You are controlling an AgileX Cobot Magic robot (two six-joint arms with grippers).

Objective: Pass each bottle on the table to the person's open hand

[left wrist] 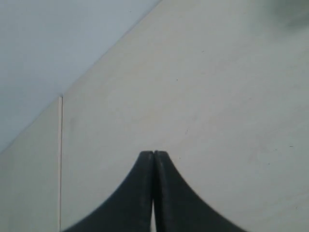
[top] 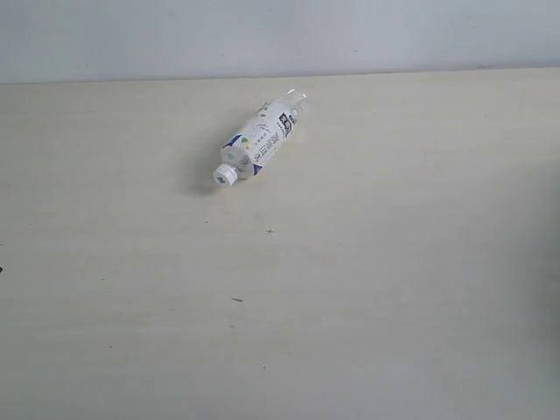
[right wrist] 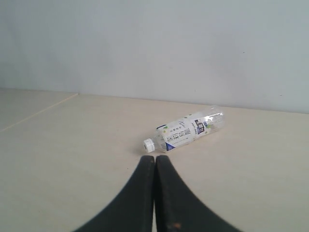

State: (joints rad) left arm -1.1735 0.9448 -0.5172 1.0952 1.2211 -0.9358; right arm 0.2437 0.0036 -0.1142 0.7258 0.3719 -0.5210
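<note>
A single clear bottle [top: 261, 138] with a white printed label lies on its side on the pale counter [top: 367, 289]. Its white cap [top: 226, 175] points away from the grey wall [top: 262, 35], and its base lies close to the counter's far edge below that wall. A few tiny dark specks [top: 236, 300] dot the surface on the cap's side of the bottle. The right hand [right wrist: 154, 157] faces the bottle's cap end and is apart from it, fingers pressed together and gripping nothing. The left hand [left wrist: 153, 153] is likewise pressed together and empty, and sits over bare counter beside a thin seam [left wrist: 61, 159].
</note>
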